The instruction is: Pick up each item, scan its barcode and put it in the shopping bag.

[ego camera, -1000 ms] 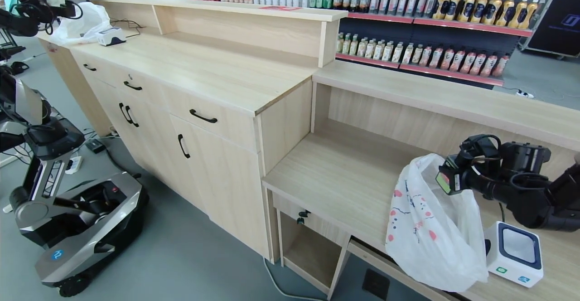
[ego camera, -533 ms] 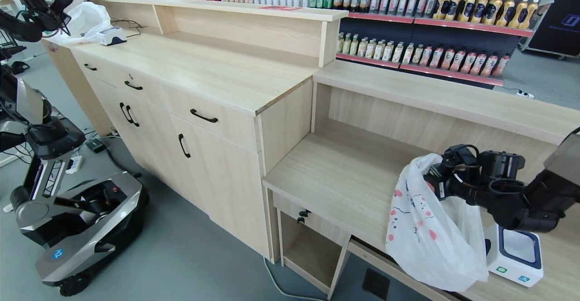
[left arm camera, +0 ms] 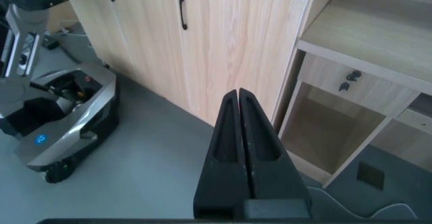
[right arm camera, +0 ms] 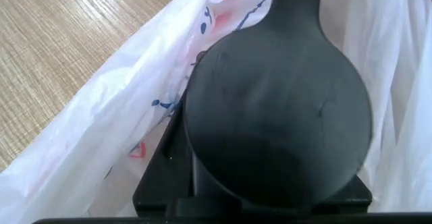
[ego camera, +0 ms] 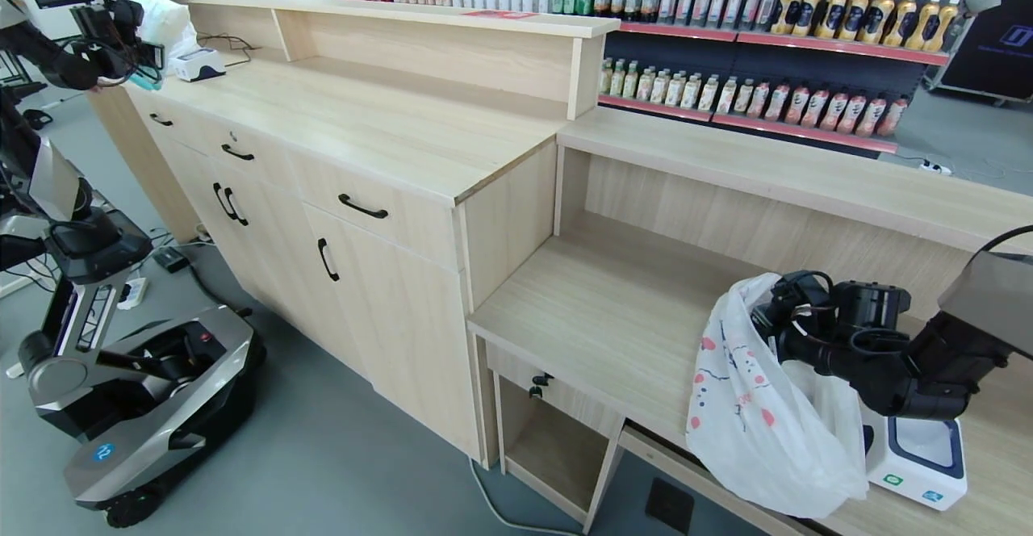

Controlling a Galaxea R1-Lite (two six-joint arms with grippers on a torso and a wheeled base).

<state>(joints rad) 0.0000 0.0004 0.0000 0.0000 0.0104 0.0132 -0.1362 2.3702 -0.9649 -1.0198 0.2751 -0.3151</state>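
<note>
Head view: white shopping bag (ego camera: 767,423), red and blue prints.

Matte black — left pincer (left arm camera: 239,92) slim and tapered, right arm (ego camera: 888,358) cable-looped.

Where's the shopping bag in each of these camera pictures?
Head view: bag at lower right, on the counter.
Right wrist view: bag spreads across the picture, counter beside it.
Left wrist view: faces the cabinet; counter beside it.
Shared landmark: the wood counter.
</note>
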